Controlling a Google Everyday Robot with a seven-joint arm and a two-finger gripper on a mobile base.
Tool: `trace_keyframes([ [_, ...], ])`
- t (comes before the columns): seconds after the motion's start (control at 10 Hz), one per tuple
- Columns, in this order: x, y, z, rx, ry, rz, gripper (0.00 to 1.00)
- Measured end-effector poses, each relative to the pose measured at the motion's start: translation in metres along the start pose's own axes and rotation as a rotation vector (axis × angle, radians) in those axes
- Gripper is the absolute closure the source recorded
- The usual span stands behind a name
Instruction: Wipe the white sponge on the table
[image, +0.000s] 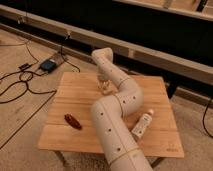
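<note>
Camera view: tool (104, 88) closed on white sponge (105, 90); bottle (142, 124) beside arm.

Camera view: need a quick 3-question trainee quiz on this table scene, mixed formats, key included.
1. True or false: the gripper is down at the table top, near the middle of its far half.
2. Multiple choice: what lies on the table to the right of the arm?
A. a white bottle on its side
B. an upright mug
C. a folded towel
3. Fill in: the dark reddish object lies near the table's front-____ corner as the camera sees it.

Key:
1. True; the white sponge shows as a pale block at the gripper's tip.
2. A
3. left
</note>
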Motion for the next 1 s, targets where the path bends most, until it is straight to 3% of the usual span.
trace_keyframes([
  [0.2, -0.012, 0.029, -0.009, 0.003, -0.031, -0.063, 1.0],
  [0.5, -0.016, 0.057, -0.014, -0.011, -0.038, -0.127, 1.0],
  [0.7, -0.014, 0.085, -0.016, -0.046, -0.029, -0.186, 1.0],
  [1.0, -0.004, 0.106, -0.021, -0.108, 0.002, -0.233, 1.0],
])
